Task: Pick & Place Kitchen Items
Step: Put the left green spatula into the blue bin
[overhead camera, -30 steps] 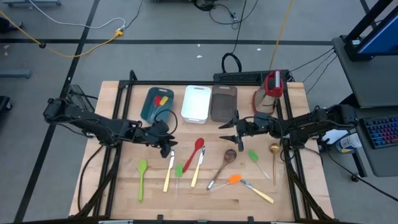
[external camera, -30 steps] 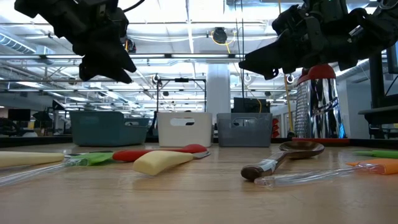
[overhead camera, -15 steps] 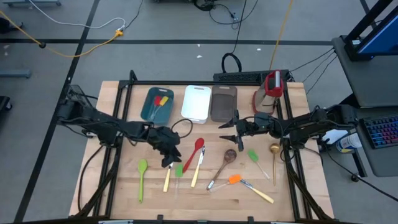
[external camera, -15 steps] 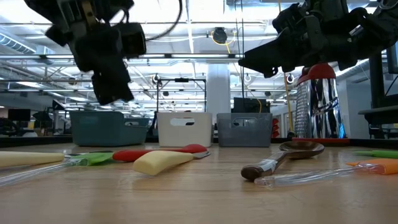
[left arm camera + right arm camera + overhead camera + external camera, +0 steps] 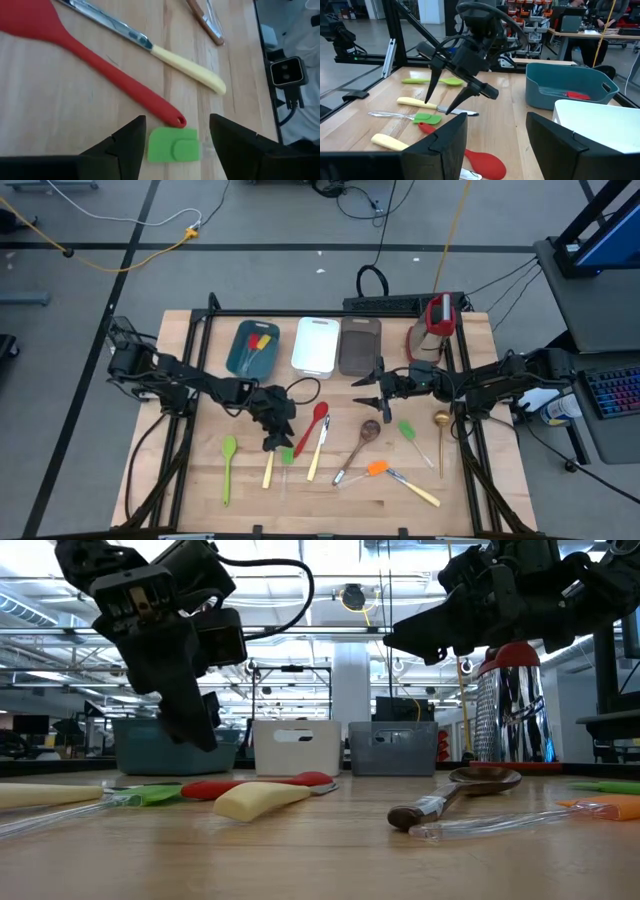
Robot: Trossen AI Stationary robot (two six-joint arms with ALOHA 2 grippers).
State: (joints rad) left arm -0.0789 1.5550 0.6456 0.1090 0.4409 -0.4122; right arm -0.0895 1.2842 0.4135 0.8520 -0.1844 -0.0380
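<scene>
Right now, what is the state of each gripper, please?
Left gripper: open, empty, above the small green spatula.
Right gripper: open, empty, hovering in front of the grey-brown rectangular tray.

Floor (image 5: 280,220): grey concrete, crossed by black and yellow cables (image 5: 150,245). Surface (image 5: 330,500): pale wood planks. Ceiling: exposed beams with strip lights (image 5: 300,580).

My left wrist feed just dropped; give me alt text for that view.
The open left hand hangs over a small green spatula head on the wooden table. Beyond it lie a long red plastic spoon and a pale yellow-handled knife.
</scene>
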